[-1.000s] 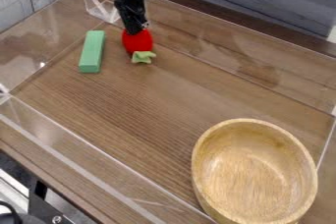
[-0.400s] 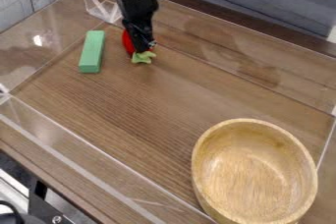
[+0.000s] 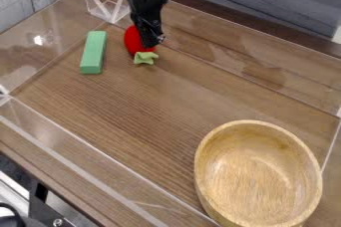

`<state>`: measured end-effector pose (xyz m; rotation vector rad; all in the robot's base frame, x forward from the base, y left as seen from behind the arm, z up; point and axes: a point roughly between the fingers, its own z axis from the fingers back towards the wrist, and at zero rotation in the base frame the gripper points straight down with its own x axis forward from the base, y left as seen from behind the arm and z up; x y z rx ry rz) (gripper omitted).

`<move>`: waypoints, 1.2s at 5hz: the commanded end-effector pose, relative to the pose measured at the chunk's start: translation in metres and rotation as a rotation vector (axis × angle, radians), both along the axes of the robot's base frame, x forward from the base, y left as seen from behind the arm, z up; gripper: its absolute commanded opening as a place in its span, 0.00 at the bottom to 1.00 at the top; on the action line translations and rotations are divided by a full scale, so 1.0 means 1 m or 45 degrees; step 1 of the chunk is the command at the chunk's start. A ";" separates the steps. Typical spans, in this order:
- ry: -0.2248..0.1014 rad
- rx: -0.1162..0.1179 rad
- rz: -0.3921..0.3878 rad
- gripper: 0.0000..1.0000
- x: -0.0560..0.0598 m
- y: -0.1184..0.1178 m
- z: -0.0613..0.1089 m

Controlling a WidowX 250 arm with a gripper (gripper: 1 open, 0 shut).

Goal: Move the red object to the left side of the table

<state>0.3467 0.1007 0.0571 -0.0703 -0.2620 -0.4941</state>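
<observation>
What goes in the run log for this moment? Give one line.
gripper: shut, at red object | green block: left of it | bowl: near right

A green rectangular block [image 3: 94, 51] lies flat toward ten o'clock in the view, its long side running nearly up and down the picture. A round wooden bowl [image 3: 258, 174] sits upright at about five o'clock (nothing shows inside it), well apart from the block. Grey planks [image 3: 273, 0] stretch behind.

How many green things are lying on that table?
2: a green block near the left wall, and the small leafy stem of the red toy fruit beside it. The gripper hides part of the fruit.
</observation>
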 end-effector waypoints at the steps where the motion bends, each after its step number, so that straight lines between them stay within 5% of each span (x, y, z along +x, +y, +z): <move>1: -0.096 0.029 0.055 0.00 -0.003 0.007 0.036; 3: -0.098 0.011 0.130 0.00 -0.018 0.039 0.028; 5: -0.101 -0.001 0.163 0.00 -0.020 0.047 0.007; 6: -0.112 -0.013 0.133 0.00 -0.026 0.045 0.024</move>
